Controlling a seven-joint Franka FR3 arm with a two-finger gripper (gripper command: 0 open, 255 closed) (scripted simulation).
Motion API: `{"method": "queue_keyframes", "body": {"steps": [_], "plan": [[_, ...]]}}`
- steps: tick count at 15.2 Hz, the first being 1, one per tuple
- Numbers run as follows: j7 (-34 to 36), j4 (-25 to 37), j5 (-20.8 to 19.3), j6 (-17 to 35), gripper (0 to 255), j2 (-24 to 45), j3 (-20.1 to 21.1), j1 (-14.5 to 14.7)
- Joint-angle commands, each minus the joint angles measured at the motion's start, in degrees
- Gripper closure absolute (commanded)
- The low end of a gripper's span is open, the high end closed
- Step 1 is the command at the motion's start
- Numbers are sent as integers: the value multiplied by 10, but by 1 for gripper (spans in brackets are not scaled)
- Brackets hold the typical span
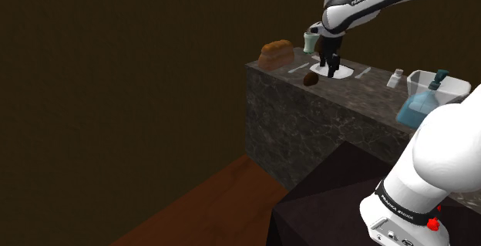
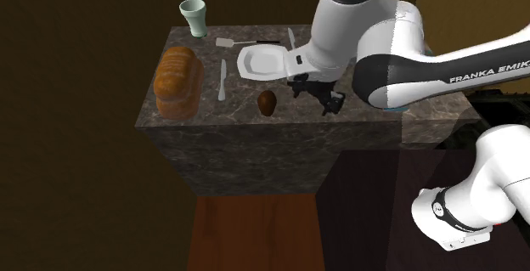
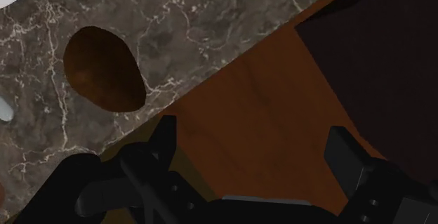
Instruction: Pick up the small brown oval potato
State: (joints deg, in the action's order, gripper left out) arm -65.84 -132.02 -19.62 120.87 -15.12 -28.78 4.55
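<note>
1. Your gripper [image 3: 254,156] is wide open and holds nothing.
2. The brown potato [image 2: 267,102] lies on the stone counter [image 2: 212,118] near its front edge, just before the white plate [image 2: 262,60].
3. It sits outside the fingers, toward the second exterior view's left of the gripper.
4. Its long axis runs from edge to plate, slanted against the fingers' line, so you probably need to shift sideways and perhaps turn.
</note>
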Motion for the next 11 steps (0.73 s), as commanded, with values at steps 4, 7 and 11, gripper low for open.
{"method": "queue_keyframes", "body": {"steps": [4, 7, 11], "plan": [[-150, 64, 32, 69, 0, 124, -41, 12], [-240, 109, 66, 103, 0, 200, -47, 7], [-350, 177, 111, 137, 0, 298, -32, -17]]}}
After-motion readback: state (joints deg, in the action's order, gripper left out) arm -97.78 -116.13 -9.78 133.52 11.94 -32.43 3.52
